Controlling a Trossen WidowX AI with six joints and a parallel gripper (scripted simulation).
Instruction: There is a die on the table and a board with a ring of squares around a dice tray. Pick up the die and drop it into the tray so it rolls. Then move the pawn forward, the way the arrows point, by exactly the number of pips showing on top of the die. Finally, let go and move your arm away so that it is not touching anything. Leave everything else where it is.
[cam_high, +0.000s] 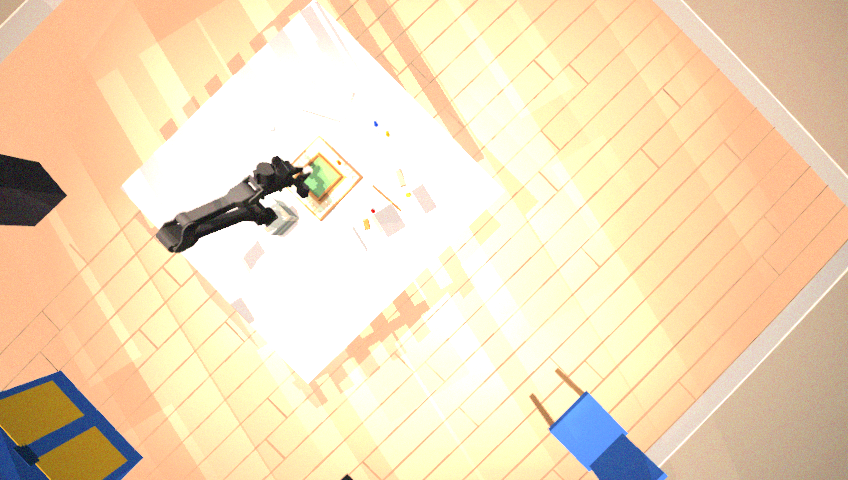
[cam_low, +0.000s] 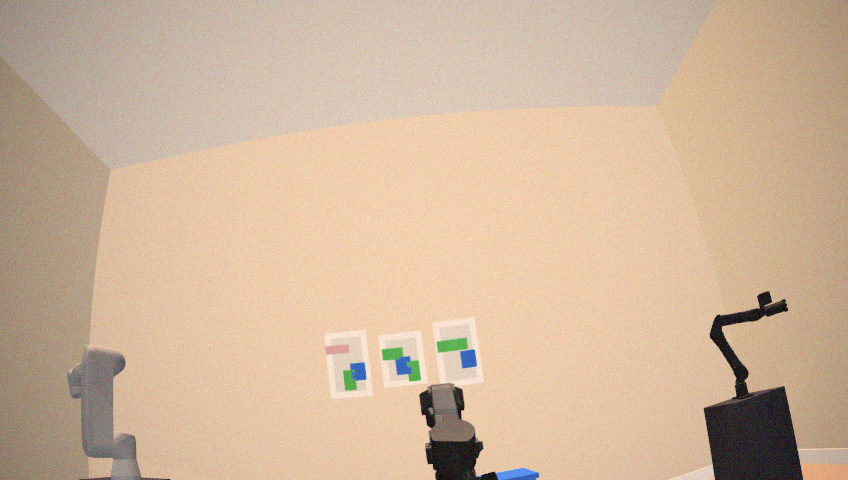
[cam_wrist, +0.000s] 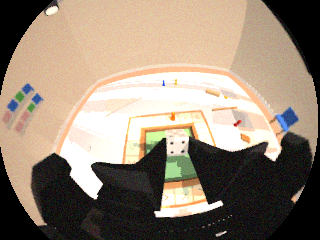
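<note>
While hovering over the tray (cam_wrist: 175, 160), my pincer (cam_wrist: 178, 148) is gripping the die (cam_wrist: 176, 146) | drop pending | pawn move and retreat remaining.

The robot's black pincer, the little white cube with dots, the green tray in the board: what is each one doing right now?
Black pincer: shut on the die, poised above the tray.
Small white cube die with dark pips: clamped between the pincer's fingers, off the table, not yet dropped.
Green dice tray with orange rim: open-topped, nothing seen lying in it.
Pale board with a ring of squares: flat on the white table.
</note>
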